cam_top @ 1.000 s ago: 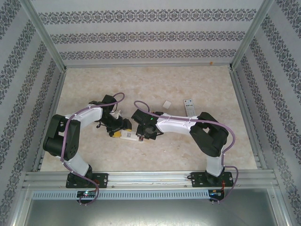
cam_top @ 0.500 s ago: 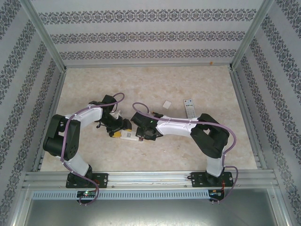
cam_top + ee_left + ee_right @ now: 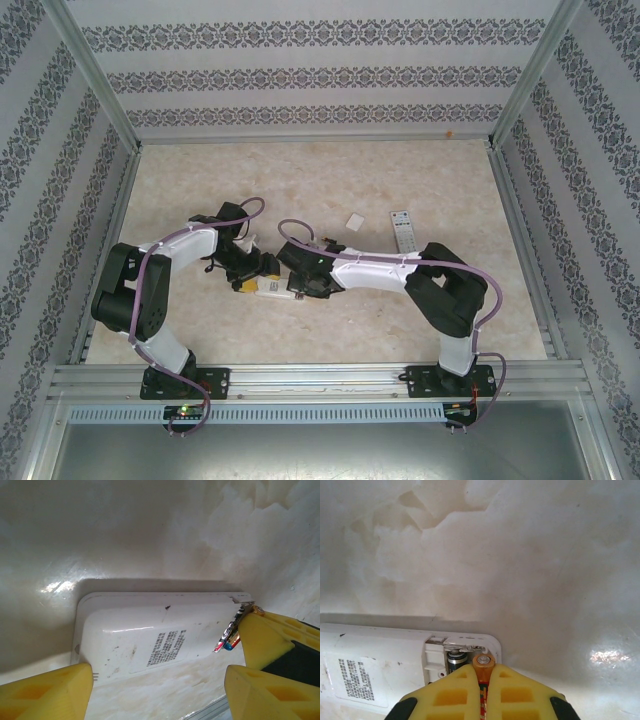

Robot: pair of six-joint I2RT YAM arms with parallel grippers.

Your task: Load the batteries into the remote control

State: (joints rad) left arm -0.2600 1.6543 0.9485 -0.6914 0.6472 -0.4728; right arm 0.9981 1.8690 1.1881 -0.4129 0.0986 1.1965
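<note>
The remote control (image 3: 150,630) lies back up on the table, a printed label on its white back, its battery compartment (image 3: 462,652) open at the right end. One dark battery (image 3: 456,661) sits in the left slot. My right gripper (image 3: 483,674) is shut on a second battery (image 3: 483,662) with an orange end, its tip at the right slot. That battery (image 3: 229,637) also shows in the left wrist view. My left gripper (image 3: 159,669) stands open, its yellow fingers (image 3: 55,692) spread at the remote's near edge. In the top view both grippers (image 3: 248,275) (image 3: 298,285) meet over the remote (image 3: 270,289).
A shorter white remote (image 3: 402,230) lies at the back right. A small white piece (image 3: 355,221) rests beside it. Patterned walls and metal posts enclose the marble-look table (image 3: 330,180). An aluminium rail (image 3: 320,380) runs along the near edge.
The right gripper has stayed at the remote's end with the battery. The left arm and the remote have stayed put.
</note>
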